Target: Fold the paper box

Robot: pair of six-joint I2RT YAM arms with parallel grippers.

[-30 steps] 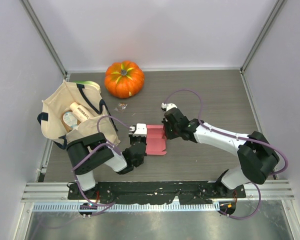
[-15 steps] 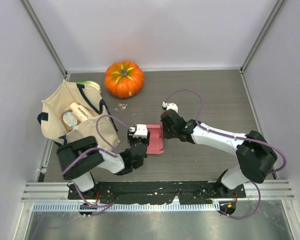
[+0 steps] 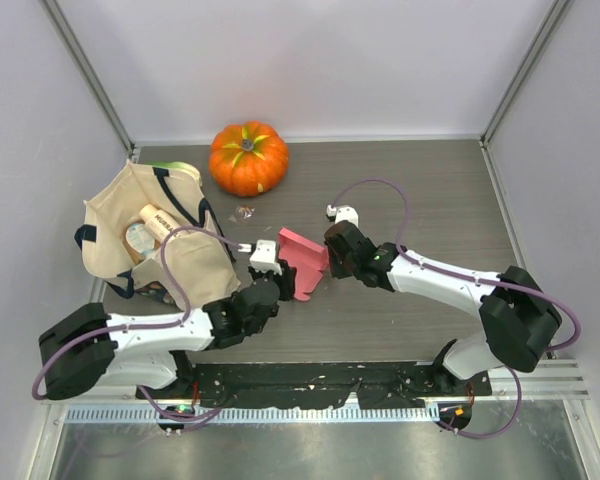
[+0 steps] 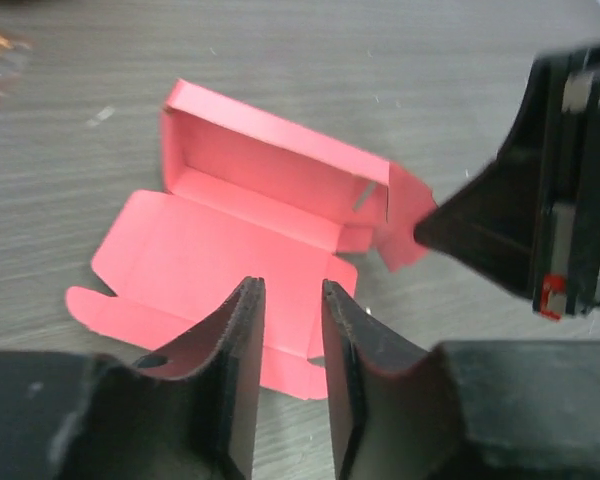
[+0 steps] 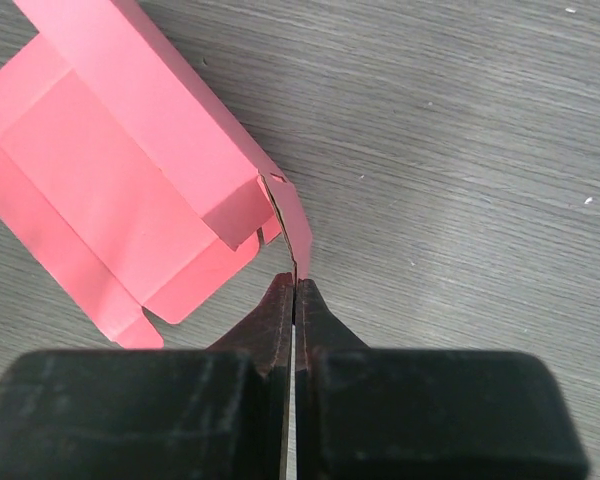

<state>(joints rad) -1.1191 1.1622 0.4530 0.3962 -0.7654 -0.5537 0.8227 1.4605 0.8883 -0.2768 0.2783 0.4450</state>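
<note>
Two arms meet over a half-folded paper box (image 3: 302, 262).
The right end effector (image 5: 293, 285) is pinched shut on an end flap of the pink box, which sits mid-surface (image 3: 430, 200), nearer than the pumpkin (image 3: 248, 157) and right of the tote bag (image 3: 145, 235). One long wall stands up and the near panels lie flat. The left end effector (image 4: 288, 290) hovers over those panels, its fingers slightly parted and empty. The step in hand appears to be raising the sides. Next, the left likely needs to catch a flat panel and fold it up while the right steadies the flap. Both arms reach in low, with wrists angled down.
</note>
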